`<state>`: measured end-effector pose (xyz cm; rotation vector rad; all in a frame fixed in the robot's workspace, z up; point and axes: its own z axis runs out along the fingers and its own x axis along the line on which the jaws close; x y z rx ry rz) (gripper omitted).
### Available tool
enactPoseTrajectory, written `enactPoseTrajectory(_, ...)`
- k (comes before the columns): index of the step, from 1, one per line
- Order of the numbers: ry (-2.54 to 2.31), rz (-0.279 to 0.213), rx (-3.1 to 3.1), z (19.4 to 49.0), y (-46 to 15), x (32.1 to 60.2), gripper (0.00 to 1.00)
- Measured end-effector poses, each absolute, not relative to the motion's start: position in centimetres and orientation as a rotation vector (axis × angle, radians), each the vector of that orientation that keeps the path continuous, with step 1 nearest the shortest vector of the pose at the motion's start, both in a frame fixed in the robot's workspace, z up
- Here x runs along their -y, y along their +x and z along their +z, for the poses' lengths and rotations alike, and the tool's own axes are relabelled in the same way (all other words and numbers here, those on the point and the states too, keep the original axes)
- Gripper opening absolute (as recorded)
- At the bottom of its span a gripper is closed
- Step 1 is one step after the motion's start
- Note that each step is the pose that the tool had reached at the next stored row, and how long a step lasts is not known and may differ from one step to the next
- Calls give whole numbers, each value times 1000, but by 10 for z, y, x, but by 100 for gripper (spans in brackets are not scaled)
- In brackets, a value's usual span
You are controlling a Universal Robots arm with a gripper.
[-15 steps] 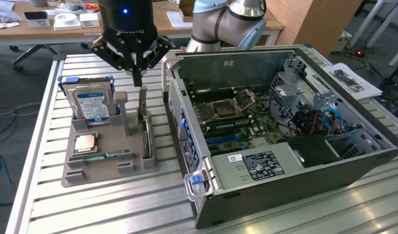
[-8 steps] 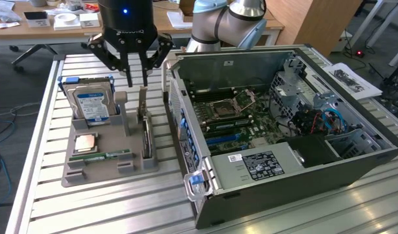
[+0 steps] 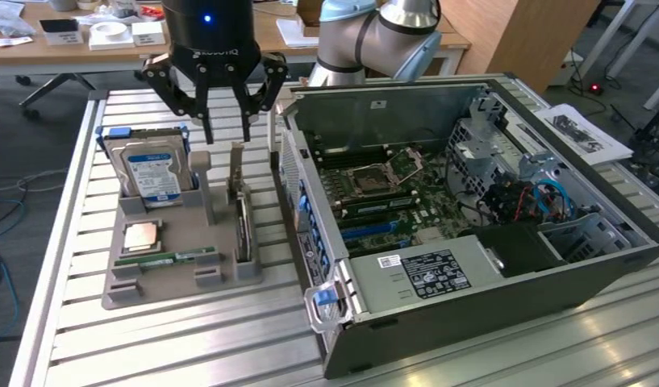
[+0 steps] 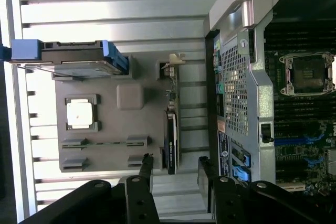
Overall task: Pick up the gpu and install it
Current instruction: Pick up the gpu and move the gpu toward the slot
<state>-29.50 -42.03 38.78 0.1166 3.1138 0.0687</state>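
The slatted metal worktop [image 3: 146, 347] carries everything within the arm's reach. On the exterior view's right, the computer case [image 3: 415, 322] lies on its side with the panel off, so the motherboard [image 3: 405, 193] faces up and its slots can be reached from above. No card stands in them yet.

Beside the case sits a grey holder [image 3: 173, 278], with a fixed nest for each part. The hard drive [image 3: 152, 173] stands upright at the holder's far end.

The pincer [image 3: 226, 139] hangs just above the holder with its fingers part open and holds nothing. It is lined up over the gpu [image 3: 241, 211], and neither fingertip touches it. The gpu stands on edge in the holder's slot nearest the case (probably so its two flat faces can be clamped from above). In the wrist view, its thin edge runs towards the gap between the fingers.

A processor chip [image 3: 143, 235] lies flat and a RAM stick [image 3: 168, 259] stands on its long edge in their own nests, away from the pincer.
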Motion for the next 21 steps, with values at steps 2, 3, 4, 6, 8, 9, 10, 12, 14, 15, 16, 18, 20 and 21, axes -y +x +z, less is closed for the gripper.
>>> enactPoseTrajectory(2, 117, 69, -3114, 386, -295, 420, 47)
enactPoseTrajectory(3, 117, 69, -3114, 385, -295, 420, 47)
enactPoseTrajectory(4, 117, 69, -3114, 384, -295, 420, 47)
enactPoseTrajectory(6, 117, 69, -3114, 383, -295, 420, 47)
enactPoseTrajectory(8, 117, 69, -3114, 383, -295, 420, 47)
enactPoseTrajectory(9, 117, 69, -3114, 382, -295, 420, 47)
enactPoseTrajectory(10, 117, 69, -3114, 382, -295, 420, 47)
enactPoseTrajectory(12, 116, 69, -3114, 381, -295, 420, 47)
enactPoseTrajectory(14, 117, 69, -3114, 381, -295, 420, 47)
enactPoseTrajectory(15, 117, 69, -3114, 380, -295, 420, 47)
enactPoseTrajectory(16, 117, 69, -3114, 380, -295, 420, 47)
enactPoseTrajectory(18, 117, 69, -3114, 379, -295, 420, 47)
enactPoseTrajectory(20, 117, 69, -3114, 377, -295, 420, 47)
enactPoseTrajectory(21, 117, 69, -3114, 375, -295, 420, 47)
